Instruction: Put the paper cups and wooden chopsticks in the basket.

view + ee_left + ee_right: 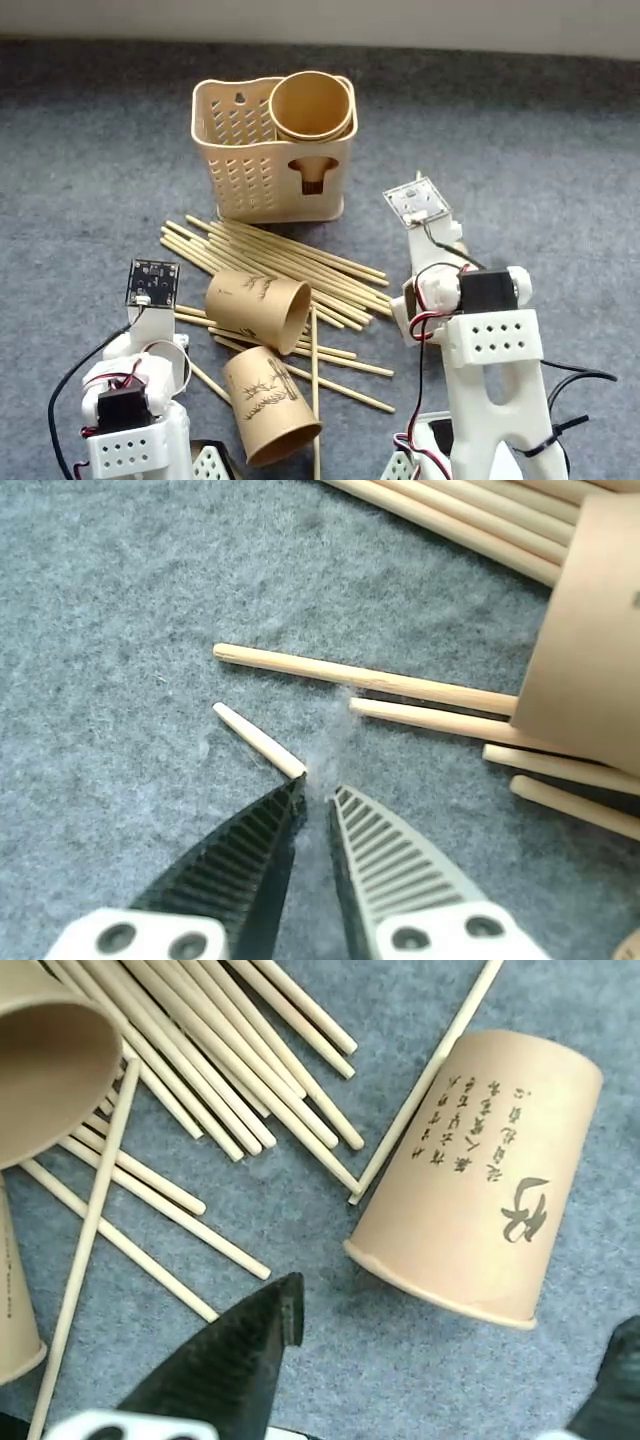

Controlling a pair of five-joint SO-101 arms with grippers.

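Well in front of the basket, the left hand is barely parted and empty. The right hand is wide open at a fallen paper cup. In front of the basket, two tipped cups lie across the wooden chopsticks. Another cup stands inside it.

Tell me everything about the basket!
The basket is cream-coloured and plastic-looking, with rows of little slots in its walls and a mushroom-shaped cut-out in the front. It stands upright on the grey carpet, beyond the scattered chopsticks. A paper cup sits inside at one end, mouth up.
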